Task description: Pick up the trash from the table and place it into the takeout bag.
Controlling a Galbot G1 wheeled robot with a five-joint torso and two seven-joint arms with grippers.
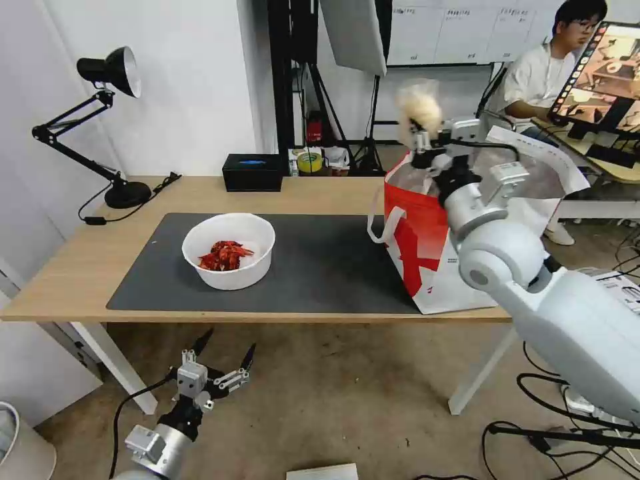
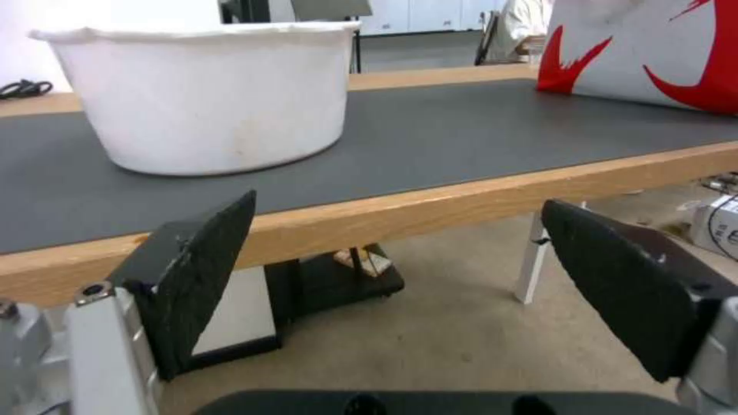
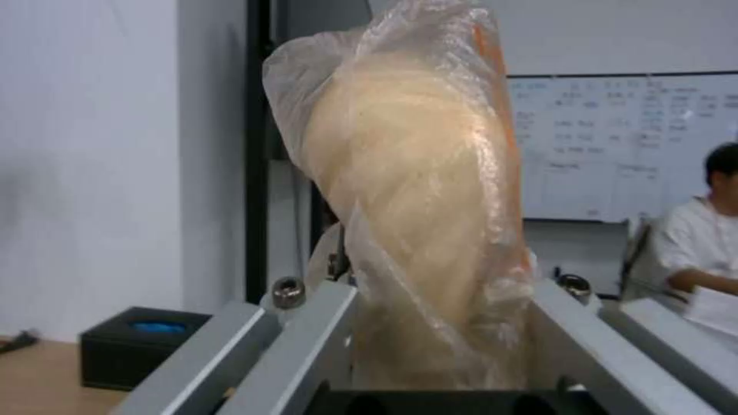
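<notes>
Above the takeout bag [image 1: 427,253], right gripper [image 1: 419,137] clamps the beige lump [image 1: 419,107].
Lump upright, pointing 12 o'clock; bag mouth directly below at 6. Left gripper [image 1: 223,357] idle, jaws wide.

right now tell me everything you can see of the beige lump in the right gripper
The beige lump is a pale, rounded mass wrapped in thin, crinkled clear plastic film. It stands upright, clamped at its lower end by the right gripper, which holds it in the air above the open top of the takeout bag. Nothing else touches it.
</notes>
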